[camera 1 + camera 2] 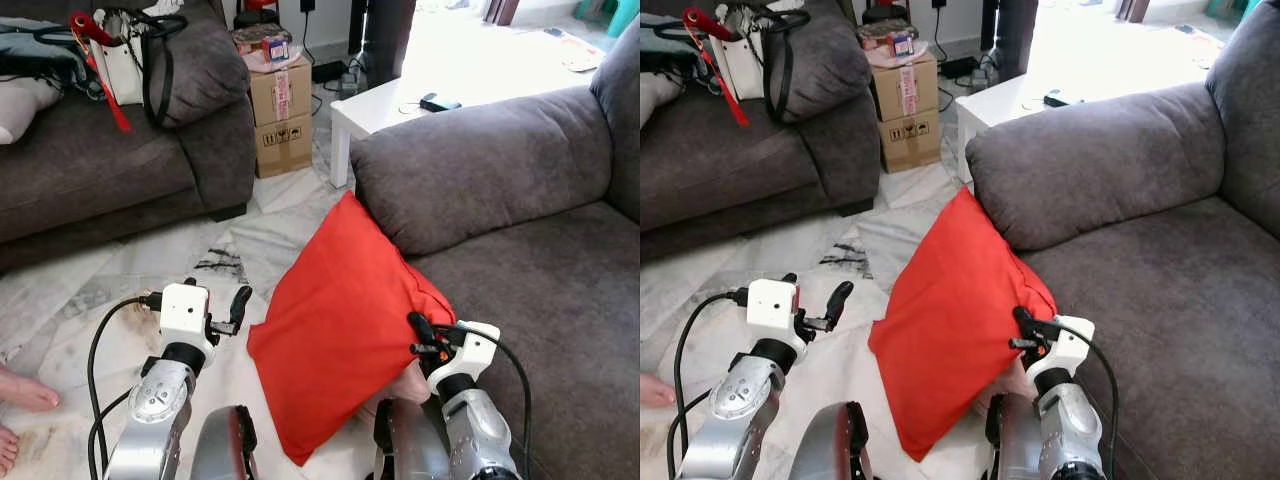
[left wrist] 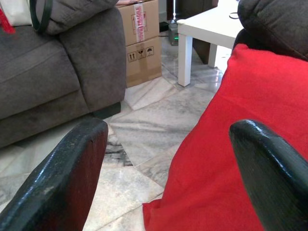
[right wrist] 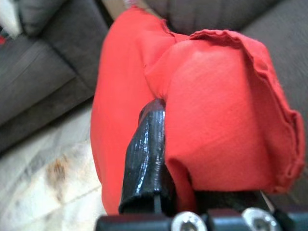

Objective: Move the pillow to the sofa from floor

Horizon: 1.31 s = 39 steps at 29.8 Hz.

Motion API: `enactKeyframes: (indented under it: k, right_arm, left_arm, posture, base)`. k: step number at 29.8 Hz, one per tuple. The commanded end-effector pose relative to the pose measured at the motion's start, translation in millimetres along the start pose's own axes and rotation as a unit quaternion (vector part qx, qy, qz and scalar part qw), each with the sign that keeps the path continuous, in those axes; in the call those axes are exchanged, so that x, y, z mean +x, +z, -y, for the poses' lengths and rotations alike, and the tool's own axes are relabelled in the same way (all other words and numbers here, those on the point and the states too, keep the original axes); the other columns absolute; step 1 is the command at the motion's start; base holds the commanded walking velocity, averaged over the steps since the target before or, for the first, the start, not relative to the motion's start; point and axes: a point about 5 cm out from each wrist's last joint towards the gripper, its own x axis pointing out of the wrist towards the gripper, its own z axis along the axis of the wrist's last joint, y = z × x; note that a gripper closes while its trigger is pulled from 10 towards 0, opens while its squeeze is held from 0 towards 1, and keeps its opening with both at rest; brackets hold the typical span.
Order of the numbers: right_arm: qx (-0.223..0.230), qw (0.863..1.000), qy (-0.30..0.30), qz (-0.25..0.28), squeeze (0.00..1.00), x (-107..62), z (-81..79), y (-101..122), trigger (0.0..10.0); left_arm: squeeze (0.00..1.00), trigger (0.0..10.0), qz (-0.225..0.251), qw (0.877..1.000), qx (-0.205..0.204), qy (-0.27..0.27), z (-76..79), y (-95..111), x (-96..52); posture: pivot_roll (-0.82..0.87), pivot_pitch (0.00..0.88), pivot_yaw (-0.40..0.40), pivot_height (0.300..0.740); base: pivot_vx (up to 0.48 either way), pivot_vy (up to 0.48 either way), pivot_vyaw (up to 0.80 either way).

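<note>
red pillow (image 1: pixel 345 325): tilted, leaning on grey sofa (image 1: pixel 520 190) armrest, lower corner near marble floor (image 1: pixel 200 260) | right gripper (image 1: pixel 420 335): fingers clamped on pillow's edge | left gripper (image 1: pixel 236 308): spread wide, beside pillow, not touching

Both arms were silver metal cylinders with ribbed joints, each ending in a white boxy wrist housing. The left gripper (image 1: pixel 238 305) carried two long black fingers (image 2: pixel 62 183), glossy and rounded, with scuffed, worn surfaces. A black cable looped from the left housing's nine o'clock side down along the arm. The right gripper (image 1: pixel 418 335) had a similar black cable arcing from its housing, and silver screws showed at its finger base.
</note>
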Motion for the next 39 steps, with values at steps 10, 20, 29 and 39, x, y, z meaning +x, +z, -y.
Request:
enactKeyframes:
  k: [10, 20, 29, 39]
  right_arm:
    - [-0.114, 0.99, 0.025, 0.075, 0.0, 0.1, -13.9, 26.7, 10.0]
    - [-0.114, 0.984, -0.008, 0.137, 0.0, -4.5, -14.8, 62.2, 10.0]
    - [-0.114, 0.985, -0.006, 0.132, 0.0, -7.3, -22.8, 65.3, 10.0]
    - [-0.113, 0.985, -0.011, 0.127, 0.0, -9.0, -23.6, 69.6, 10.0]
  left_arm:
    - [0.0, 10.0, 0.013, 1.0, 0.017, 0.006, -4.2, 4.0, -0.2]
    - [0.0, 10.0, 0.021, 1.0, 0.022, 0.002, -3.6, 7.1, 0.7]
    - [0.0, 10.0, 0.02, 1.0, 0.022, -0.005, -0.3, 6.7, 1.3]
    - [0.0, 10.0, 0.017, 1.0, 0.021, -0.006, 0.5, 5.6, -1.3]
  posture:
    - [0.01, 0.096, 0.006, 0.575]
    - [0.0, 0.105, 0.008, 0.575]
    - [0.01, 0.12, 0.007, 0.575]
    - [0.01, 0.123, 0.004, 0.575]
  base:
    - [0.0, 0.0, 0.0]
    - [0.0, 0.0, 0.0]
    - [0.0, 0.0, 0.0]
    - [0.0, 0.0, 0.0]
